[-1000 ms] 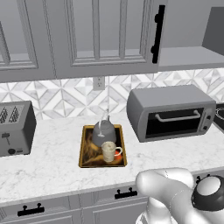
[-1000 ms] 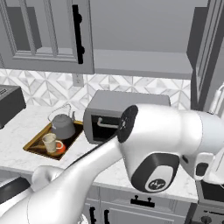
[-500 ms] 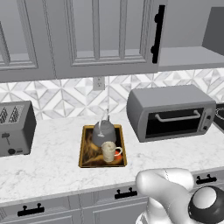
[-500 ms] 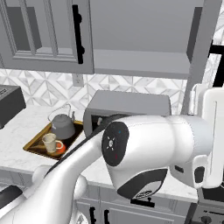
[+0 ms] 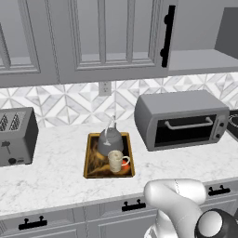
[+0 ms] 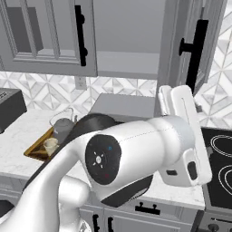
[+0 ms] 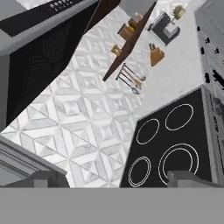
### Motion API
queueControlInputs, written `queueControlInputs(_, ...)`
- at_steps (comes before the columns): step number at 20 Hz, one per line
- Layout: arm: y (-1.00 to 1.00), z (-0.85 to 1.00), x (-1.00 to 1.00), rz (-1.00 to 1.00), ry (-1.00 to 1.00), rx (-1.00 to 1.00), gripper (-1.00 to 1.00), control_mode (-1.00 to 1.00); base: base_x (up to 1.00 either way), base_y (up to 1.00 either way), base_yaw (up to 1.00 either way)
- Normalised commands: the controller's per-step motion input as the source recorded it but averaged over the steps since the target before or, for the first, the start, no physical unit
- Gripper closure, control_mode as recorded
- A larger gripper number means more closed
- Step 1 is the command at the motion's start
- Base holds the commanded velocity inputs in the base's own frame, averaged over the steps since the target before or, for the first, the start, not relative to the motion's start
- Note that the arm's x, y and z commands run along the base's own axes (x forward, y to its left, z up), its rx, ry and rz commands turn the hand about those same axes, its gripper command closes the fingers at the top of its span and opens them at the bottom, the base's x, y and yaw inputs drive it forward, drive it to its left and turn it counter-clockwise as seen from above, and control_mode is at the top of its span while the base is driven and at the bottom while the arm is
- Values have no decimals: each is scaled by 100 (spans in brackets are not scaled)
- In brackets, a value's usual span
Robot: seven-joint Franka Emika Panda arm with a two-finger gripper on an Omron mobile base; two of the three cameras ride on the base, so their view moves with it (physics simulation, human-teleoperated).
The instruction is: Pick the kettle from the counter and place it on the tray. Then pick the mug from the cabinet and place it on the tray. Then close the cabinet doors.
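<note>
On the left of the bench (image 5: 56, 172), a dark toaster (image 5: 16, 137) stands well apart from the work; next comes the tray (image 5: 93, 173), flat on the marble near the front edge, with the kettle (image 5: 109, 139) at its back and the mug (image 5: 115, 160) just in front of it, both already standing inside the golden rim — so the two carrying steps look done, and the tray sits where the arm could reach it from the base. To the right, the toaster oven (image 5: 179, 118) stands near the tray against the patterned wall. Above it the cabinet (image 6: 122, 63) is open, its plain grey shelf bare, and one of the cabinet doors (image 6: 192, 43) swings out to the right with its black bar handle facing the room; judging by this, closing the doors is what remains. The hand is raised beside that open door, and the fingers (image 7: 186, 178) stand wide apart with nothing between them — free, I judge, to push or grasp the door. The hand view looks past them at the black stovetop (image 7: 175, 144) and tiled wall, rolled well off level. The arm's white bulk hides much of the bench in the right base view, and whether the hand touches the door cannot be made out.
</note>
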Motion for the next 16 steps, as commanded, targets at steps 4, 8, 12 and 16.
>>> queueControlInputs(4, 49, 0, 48, 32, 8, -3, -100, -100, 0, 0, 0)
queueControlInputs(8, 55, 0, 50, 32, 5, -3, -100, -100, 0, 0, 0)
queueControlInputs(12, 46, 0, 57, 30, 7, 0, -100, -100, 0, 0, 0)
queueControlInputs(16, 52, -1, 49, 29, 1, 0, -100, -100, 0, 0, 0)
